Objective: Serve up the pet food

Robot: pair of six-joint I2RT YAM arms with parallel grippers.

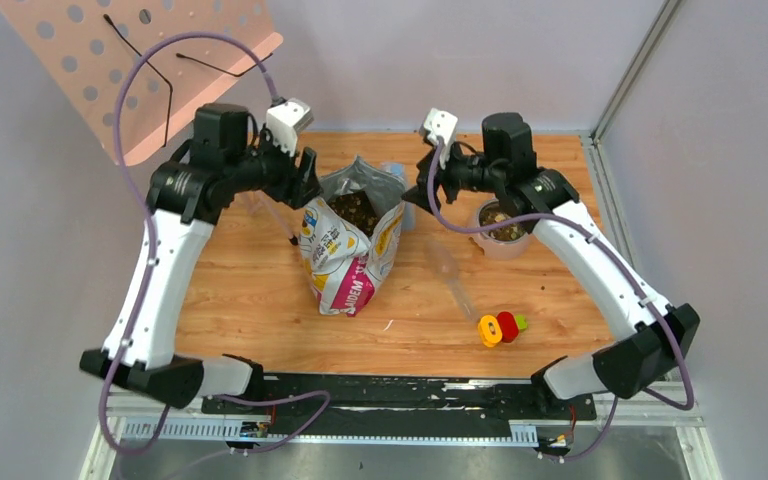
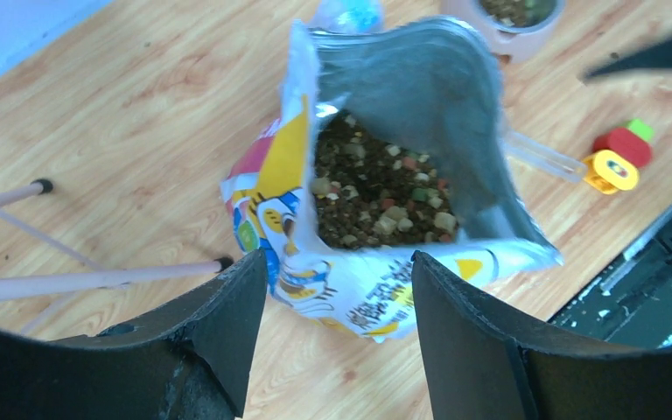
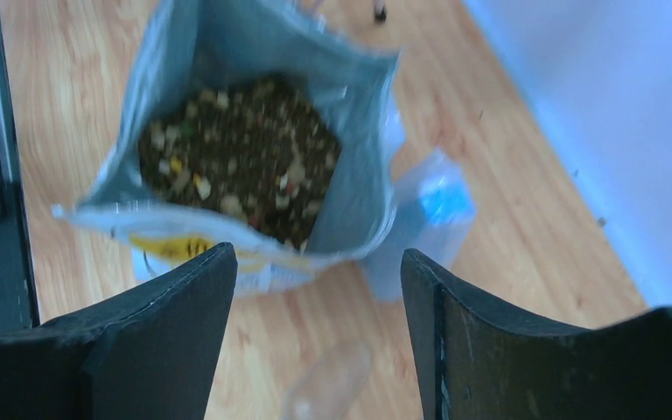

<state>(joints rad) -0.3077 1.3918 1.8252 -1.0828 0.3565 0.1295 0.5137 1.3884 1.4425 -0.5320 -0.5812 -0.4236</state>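
The printed bag stands open at mid-table with pet food showing inside. The left wrist view looks down on the bag and its kibble; so does the right wrist view, on the bag and its kibble. My left gripper is open and empty, just left of the bag's mouth. My right gripper is open and empty, just right of it. A pinkish bowl holding some kibble sits under my right arm.
A clear scoop lies right of the bag, its yellow, red and green end toward the front. A blue-white packet lies behind the bag. A pink pegboard leans at the back left, its thin legs on the table.
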